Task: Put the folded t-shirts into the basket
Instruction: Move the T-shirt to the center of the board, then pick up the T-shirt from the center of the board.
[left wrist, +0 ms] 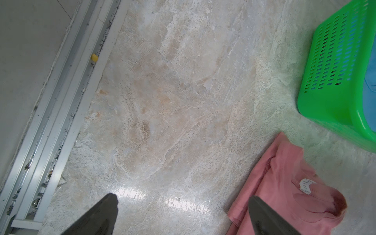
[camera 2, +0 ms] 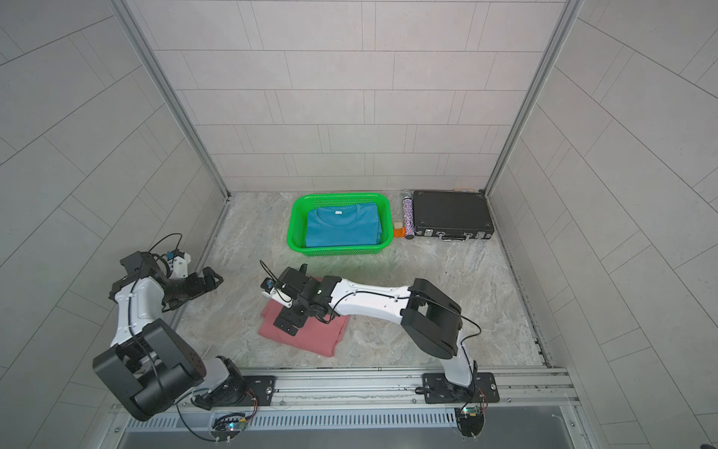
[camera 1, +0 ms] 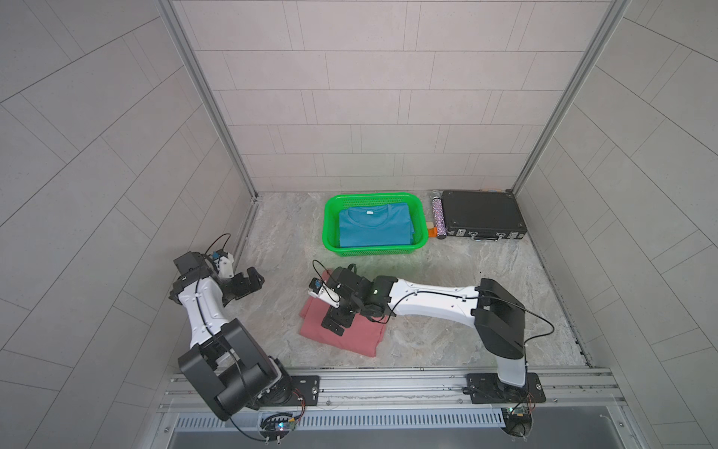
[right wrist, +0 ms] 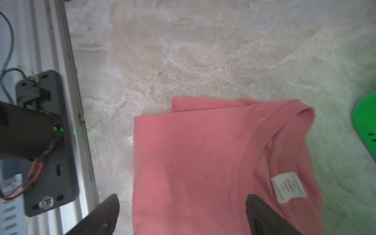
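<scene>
Nearest us, the pink t-shirt (camera 1: 349,336) lies on the marbled table (camera 1: 447,311). The right gripper (right wrist: 181,200) is spread wide over one edge, empty. The left gripper (left wrist: 183,198), equally wide and empty, hangs over open surface leftward. Farther back, the blue t-shirt (camera 1: 373,229) fills the green basket (camera 1: 330,221), with tiled walls behind.

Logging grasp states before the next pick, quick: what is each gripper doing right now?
Left gripper: open, holding nothing.
Right gripper: open, straddling an edge of the pink shirt, not gripping it.
</scene>
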Controlling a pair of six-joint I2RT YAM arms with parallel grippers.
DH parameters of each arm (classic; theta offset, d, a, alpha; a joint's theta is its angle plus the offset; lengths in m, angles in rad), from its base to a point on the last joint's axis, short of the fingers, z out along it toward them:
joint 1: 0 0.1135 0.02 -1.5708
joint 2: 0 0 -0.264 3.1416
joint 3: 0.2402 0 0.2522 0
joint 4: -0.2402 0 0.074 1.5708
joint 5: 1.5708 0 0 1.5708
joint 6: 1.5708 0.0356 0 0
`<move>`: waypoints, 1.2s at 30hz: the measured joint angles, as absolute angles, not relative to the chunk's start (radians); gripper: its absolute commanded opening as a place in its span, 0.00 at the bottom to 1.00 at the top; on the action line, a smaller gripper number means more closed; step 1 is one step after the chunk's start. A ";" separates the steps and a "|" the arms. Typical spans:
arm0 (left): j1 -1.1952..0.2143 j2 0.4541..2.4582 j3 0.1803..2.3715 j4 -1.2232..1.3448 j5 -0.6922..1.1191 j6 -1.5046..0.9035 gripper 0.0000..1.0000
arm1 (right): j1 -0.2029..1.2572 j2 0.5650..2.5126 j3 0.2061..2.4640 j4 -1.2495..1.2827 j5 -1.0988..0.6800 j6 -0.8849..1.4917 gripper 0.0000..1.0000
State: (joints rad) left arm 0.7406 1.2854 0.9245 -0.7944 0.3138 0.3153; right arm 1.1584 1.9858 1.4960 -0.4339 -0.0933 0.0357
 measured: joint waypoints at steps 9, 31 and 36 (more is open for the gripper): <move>0.741 1.283 0.902 -0.780 0.295 0.324 1.00 | 1.151 1.956 1.261 -0.344 -0.075 -0.028 1.00; 0.326 1.026 0.704 -0.707 0.383 0.577 1.00 | 1.112 1.222 0.802 -0.342 0.151 0.036 1.00; 0.184 1.053 0.709 -0.696 0.366 0.568 1.00 | 1.082 1.191 0.843 -0.403 0.387 0.207 1.00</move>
State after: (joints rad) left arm 0.1841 1.0531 0.7094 -0.6960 0.3656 0.5678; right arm 1.0821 1.1908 0.8429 -0.4030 0.3874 0.2073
